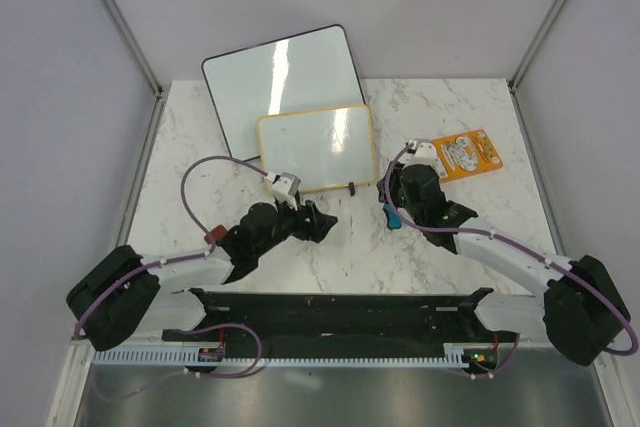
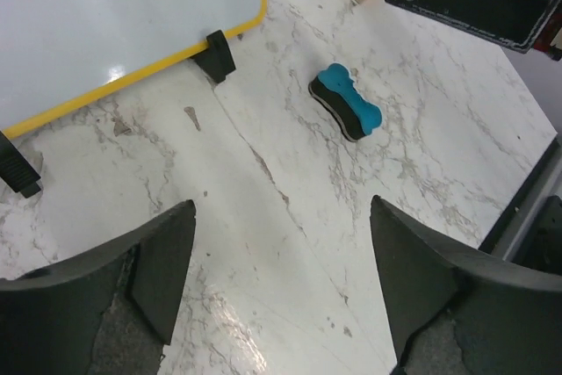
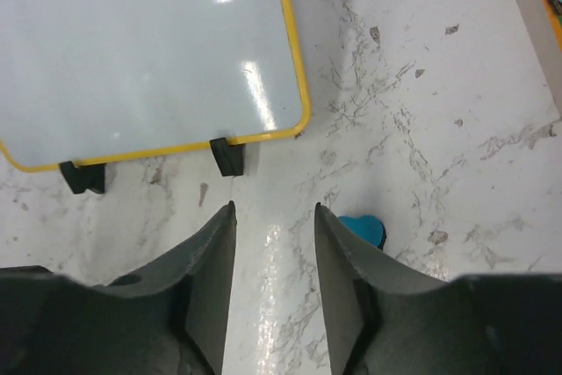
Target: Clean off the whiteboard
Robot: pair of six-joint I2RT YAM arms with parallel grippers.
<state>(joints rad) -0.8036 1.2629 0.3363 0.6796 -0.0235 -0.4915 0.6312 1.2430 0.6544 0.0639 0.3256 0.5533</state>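
The whiteboard (image 1: 316,146) has a yellow frame and black feet, lies at the table's middle back, and its surface looks blank. A blue and black eraser (image 1: 393,217) lies on the marble to the right of its front edge. My left gripper (image 1: 325,220) hovers in front of the board, open with only bare marble between its fingers (image 2: 283,210); the eraser (image 2: 347,103) lies ahead of it to the right. My right gripper (image 1: 388,187) is open and empty (image 3: 274,208), just short of the board's right foot (image 3: 226,156). The eraser (image 3: 365,227) peeks out beside its right finger.
A larger black-framed whiteboard (image 1: 283,75) lies behind the small one and partly under it. An orange printed box (image 1: 466,154) sits at the right rear. Grey walls enclose the marble table (image 1: 200,137) on three sides. A black rail (image 1: 330,312) runs between the arm bases.
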